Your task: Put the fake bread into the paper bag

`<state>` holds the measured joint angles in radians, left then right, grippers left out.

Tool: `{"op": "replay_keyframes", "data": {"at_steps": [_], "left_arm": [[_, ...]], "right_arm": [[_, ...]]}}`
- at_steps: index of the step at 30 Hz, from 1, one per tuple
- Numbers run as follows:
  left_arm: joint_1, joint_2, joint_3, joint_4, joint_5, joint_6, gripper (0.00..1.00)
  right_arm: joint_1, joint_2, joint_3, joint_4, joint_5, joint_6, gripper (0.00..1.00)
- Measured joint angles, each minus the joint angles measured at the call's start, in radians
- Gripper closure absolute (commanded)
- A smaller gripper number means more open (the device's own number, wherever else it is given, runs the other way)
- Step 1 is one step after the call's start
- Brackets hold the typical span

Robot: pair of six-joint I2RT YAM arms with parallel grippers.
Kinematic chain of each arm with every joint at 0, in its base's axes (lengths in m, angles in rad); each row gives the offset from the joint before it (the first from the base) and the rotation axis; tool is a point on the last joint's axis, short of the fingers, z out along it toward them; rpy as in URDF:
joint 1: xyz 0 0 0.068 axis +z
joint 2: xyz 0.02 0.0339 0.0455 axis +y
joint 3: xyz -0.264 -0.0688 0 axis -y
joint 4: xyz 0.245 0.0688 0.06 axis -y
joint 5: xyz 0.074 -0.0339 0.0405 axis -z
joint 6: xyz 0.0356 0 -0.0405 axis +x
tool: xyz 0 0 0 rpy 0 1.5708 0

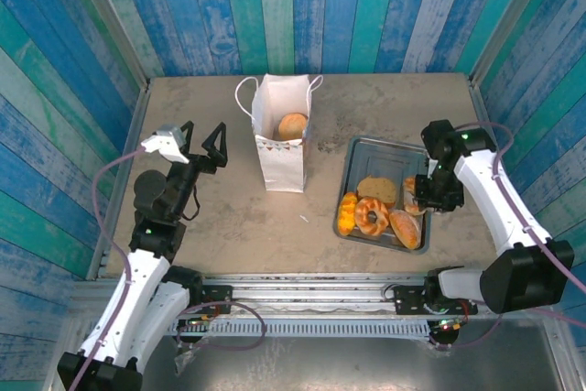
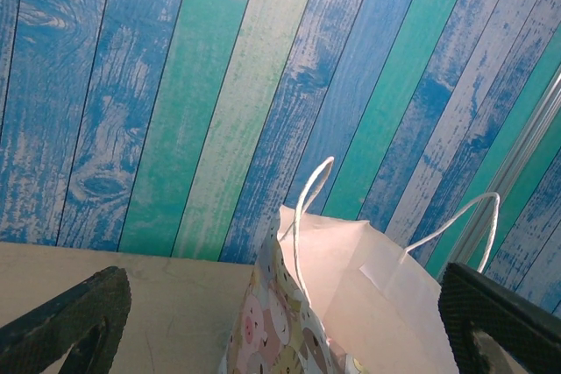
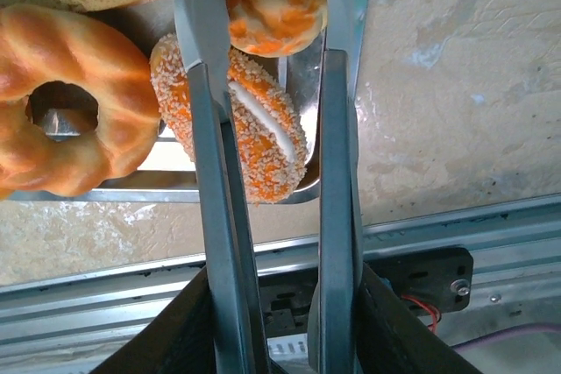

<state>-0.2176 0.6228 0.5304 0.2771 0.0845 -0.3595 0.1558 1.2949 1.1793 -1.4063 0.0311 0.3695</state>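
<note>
- The top external camera sits high above and behind the arm bases. It looks steeply down over the whole table (image 1: 229,217), with the bases at 6 o'clock and the plank wall (image 1: 302,6) at 12 o'clock. It is the farthest view.
- The left wrist camera rides high over the table, facing almost level toward the plank wall. The paper bag (image 2: 351,304) is close at 6 o'clock, and the camera's own fingers (image 2: 70,321) sit at 7 and 5 o'clock.
- The right wrist camera looks straight down from very near, along the metal tongs (image 3: 337,172), onto a corner of the tray (image 3: 105,192).
- The top view shares the paper bag with the left wrist view and the tray with the right wrist view.
</note>
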Motion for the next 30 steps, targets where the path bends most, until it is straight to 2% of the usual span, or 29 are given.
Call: {"op": "replay_keyframes", "data": {"at_steps": [11, 21, 25, 30], "left_arm": [[0.001, 0.035, 0.009, -0.023, 0.000, -0.020, 0.06], [0.001, 0.126, 0.115, -0.110, 0.016, -0.108, 0.04], [0.001, 0.174, 0.167, -0.153, 0.030, -0.151, 0.02], [0.001, 0.242, 0.209, -0.191, 0.071, -0.210, 0.01]], "right_arm": [[0.000, -0.047, 0.140, 0.022, 0.034, -0.035, 0.66], [0.008, -0.087, 0.281, 0.148, -0.056, -0.093, 0.67], [0.041, -0.102, 0.315, 0.233, -0.086, -0.114, 0.67], [0.130, -0.125, 0.336, 0.369, -0.101, -0.135, 0.66]]}}
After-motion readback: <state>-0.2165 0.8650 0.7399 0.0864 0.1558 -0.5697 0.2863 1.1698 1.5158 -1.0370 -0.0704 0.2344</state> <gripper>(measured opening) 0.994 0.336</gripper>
